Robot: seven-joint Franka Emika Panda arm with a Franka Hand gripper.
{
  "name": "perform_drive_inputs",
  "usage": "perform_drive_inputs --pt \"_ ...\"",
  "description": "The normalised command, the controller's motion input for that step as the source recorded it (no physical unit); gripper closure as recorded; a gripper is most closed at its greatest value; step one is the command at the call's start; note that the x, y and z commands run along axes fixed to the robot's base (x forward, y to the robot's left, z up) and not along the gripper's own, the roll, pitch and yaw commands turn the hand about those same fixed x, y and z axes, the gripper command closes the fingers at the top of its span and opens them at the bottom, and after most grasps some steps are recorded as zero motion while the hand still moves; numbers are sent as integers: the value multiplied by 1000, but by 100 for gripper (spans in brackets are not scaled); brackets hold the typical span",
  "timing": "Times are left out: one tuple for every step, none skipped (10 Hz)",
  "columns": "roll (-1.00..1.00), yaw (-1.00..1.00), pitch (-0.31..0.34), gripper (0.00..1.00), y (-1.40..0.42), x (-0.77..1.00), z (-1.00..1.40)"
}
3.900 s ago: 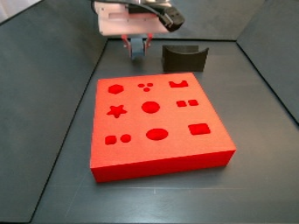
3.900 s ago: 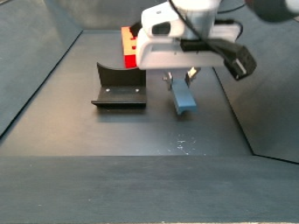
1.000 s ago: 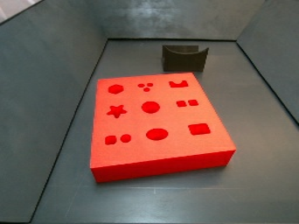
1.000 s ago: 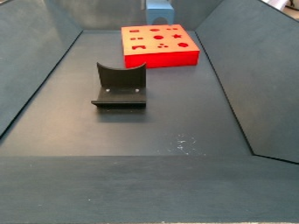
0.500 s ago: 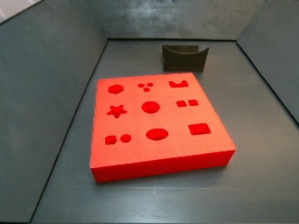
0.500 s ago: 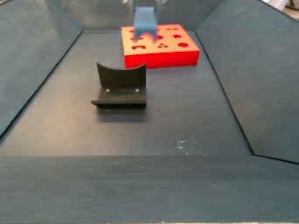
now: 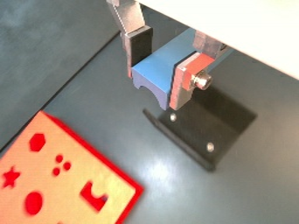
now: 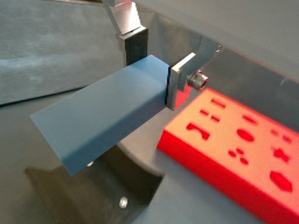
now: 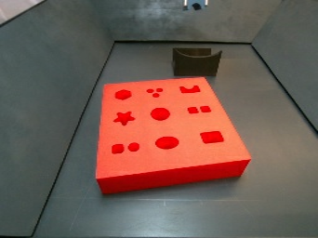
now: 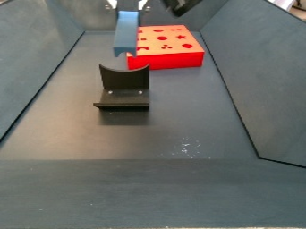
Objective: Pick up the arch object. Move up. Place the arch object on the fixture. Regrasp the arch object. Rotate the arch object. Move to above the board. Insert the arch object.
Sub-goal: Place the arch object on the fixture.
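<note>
In both wrist views my gripper (image 7: 162, 63) is shut on the arch object (image 7: 156, 77), a slate-blue oblong block with a curved notch in one end. Its long body (image 8: 103, 121) sticks out sideways from the silver fingers (image 8: 179, 80). In a side view the arch object (image 10: 127, 34) is held roughly level in the air, just above and behind the fixture (image 10: 122, 87), apart from it. The gripper (image 10: 131, 4) is mostly cut off at that view's top edge. The dark fixture (image 7: 205, 128) lies below the held block. The red board (image 9: 174, 172) with its cut-out holes lies flat on the floor.
The fixture (image 9: 195, 60) stands at the far end of the bin, beyond the board (image 10: 180, 57). Sloping grey walls close in the floor on all sides. Only a sliver of the arm (image 9: 195, 4) shows at the top edge of a side view.
The arch object, held by the gripper, has been lifted from low beside the fixture to high above the floor. Earlier it stood on the floor beside the fixture.
</note>
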Motion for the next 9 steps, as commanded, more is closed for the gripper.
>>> perform_drive_inputs --pt "-779 -130 26 100 41 227 -4" --pt "-588 -105 27 100 42 125 -9" --pt "-401 -89 12 100 43 49 -5" --pt "-210 -69 -10 100 21 17 5" --pt "-1000 48 189 100 126 111 -1000" --pt "-1000 45 189 100 131 115 -1000" --pt "-967 -21 239 100 134 128 -1000" --pt "-802 -68 248 100 131 141 -1000" --pt "-631 -114 229 100 137 150 -1000"
